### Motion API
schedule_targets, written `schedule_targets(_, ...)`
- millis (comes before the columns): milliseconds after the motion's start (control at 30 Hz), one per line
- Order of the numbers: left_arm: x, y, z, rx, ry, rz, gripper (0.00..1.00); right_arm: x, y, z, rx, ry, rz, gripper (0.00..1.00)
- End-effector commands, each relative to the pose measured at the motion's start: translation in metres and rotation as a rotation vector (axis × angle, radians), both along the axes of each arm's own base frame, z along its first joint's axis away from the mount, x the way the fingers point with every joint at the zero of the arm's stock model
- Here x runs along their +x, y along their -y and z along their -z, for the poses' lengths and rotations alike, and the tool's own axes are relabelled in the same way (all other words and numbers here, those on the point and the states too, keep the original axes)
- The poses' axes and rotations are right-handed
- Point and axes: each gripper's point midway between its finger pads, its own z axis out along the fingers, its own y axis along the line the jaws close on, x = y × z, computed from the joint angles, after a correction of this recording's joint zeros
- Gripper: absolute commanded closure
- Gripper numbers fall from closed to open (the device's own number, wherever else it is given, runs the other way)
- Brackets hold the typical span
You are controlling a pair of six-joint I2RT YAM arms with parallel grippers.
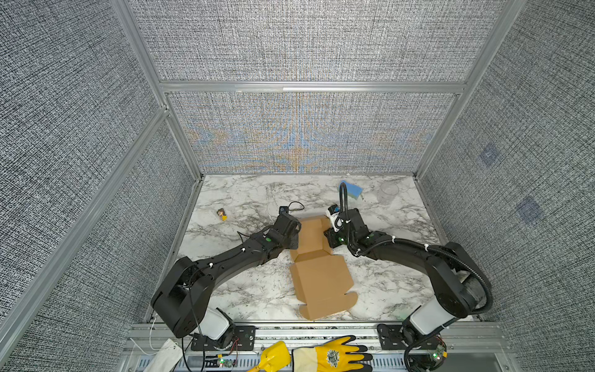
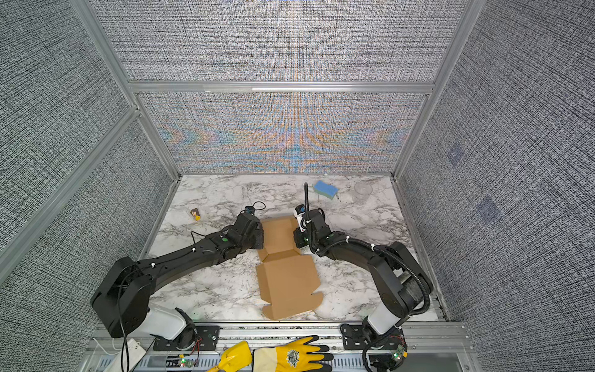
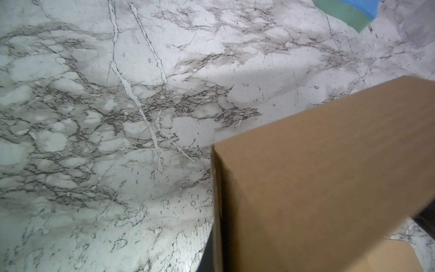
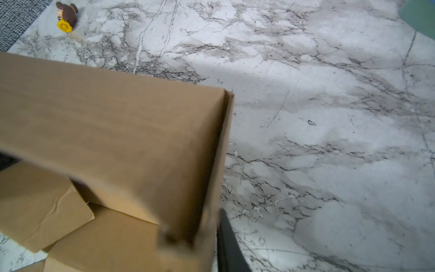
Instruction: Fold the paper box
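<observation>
L claw [image 1: 294, 239] & R claw [image 1: 328, 237] each pinch a raised side wall of paper box [image 1: 322, 280]; its lid end lies flat.

You look down on a white-and-grey marble surface [image 1: 257, 290] boxed in by grey woven fabric walls [image 1: 306, 38] on aluminium framing [image 1: 309, 87].
</observation>
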Motion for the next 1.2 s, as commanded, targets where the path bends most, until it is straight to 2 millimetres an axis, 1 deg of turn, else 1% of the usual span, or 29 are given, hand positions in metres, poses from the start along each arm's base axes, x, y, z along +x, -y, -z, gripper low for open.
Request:
schedule_targets(0,0.001,0.007,-0.004,-0.024,-0.002,0.018,1.00,0.008,0.013,0.004,-0.057,0.006,0.069,0.90)
schedule_targets(133,0.001,0.010,-0.005,-0.031,-0.008,0.026,1.00,0.012,0.013,0.008,-0.081,0.001,0.084,0.92)
schedule_targets(267,0.001,0.012,-0.004,-0.030,-0.018,0.033,1.00,0.011,0.016,0.021,-0.127,-0.024,0.099,0.99)
schedule_targets(300,0.001,0.012,-0.005,-0.031,-0.019,0.033,1.00,0.017,0.012,0.014,-0.125,-0.007,0.105,1.00)
schedule_targets(500,0.001,0.014,-0.005,-0.030,-0.028,0.036,1.00,0.020,0.018,0.027,-0.249,-0.019,0.148,1.00)
schedule_targets(700,0.003,0.017,-0.004,-0.026,-0.039,0.045,1.00,0.027,0.034,0.037,-0.421,-0.012,0.237,1.00)
schedule_targets(833,0.002,0.018,0.000,-0.024,-0.050,0.049,1.00,0.032,0.041,0.042,-0.475,-0.007,0.286,1.00)
schedule_targets(1033,0.000,0.018,0.006,-0.022,-0.066,0.049,1.00,0.039,0.032,0.051,-0.484,-0.011,0.290,1.00)
schedule_targets(1167,0.000,0.017,0.007,-0.018,-0.068,0.046,1.00,0.038,0.025,0.059,-0.466,-0.031,0.268,1.00)
